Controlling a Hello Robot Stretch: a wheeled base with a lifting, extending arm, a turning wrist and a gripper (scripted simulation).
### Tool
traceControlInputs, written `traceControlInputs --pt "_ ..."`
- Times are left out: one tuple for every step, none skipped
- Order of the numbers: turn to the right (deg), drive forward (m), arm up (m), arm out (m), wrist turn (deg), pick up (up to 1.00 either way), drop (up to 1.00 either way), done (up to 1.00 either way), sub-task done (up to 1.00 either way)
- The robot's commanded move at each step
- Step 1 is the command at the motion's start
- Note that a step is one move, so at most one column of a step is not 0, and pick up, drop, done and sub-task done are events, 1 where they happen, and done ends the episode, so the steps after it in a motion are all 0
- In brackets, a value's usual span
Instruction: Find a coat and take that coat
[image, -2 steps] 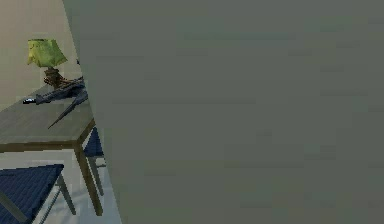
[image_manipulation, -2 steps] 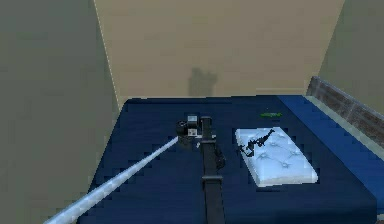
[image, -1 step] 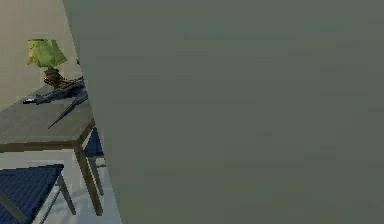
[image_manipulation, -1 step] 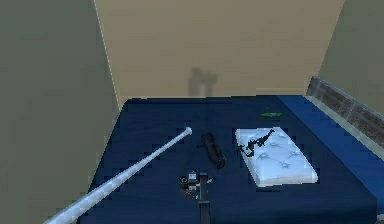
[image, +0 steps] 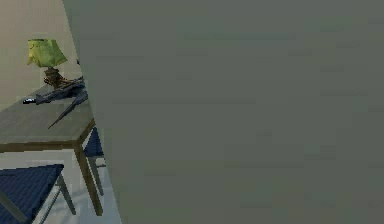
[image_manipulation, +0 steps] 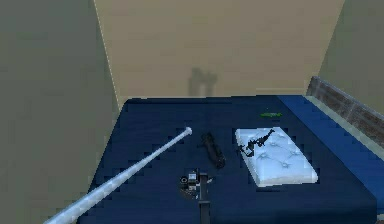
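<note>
Searching was judged the step in hand: the hand (image_manipulation: 196, 181), low centre against a blue bed (image_manipulation: 150, 130), held what could not be told; a dark draped shape, perhaps the coat (image: 62, 98), lay on the table (image: 25, 125) at the forward view's left and called for driving closer.

Matt navy cloth bed (image_manipulation: 150, 125), smooth pale bat (image_manipulation: 127, 177), wooden table (image: 30, 125)

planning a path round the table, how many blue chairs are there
2. One chair at the forward view's bottom left by the table; a second chair peeks out beside the grey wall, which may hide more.
</note>
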Motion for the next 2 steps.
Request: traceControlInputs --pt "0.0 0.0 0.1 0.0 0.0 0.0 0.0 0.0 0.0" --pt "0.0 0.0 0.0 0.0 0.0 0.0 0.0 1.0 0.0"
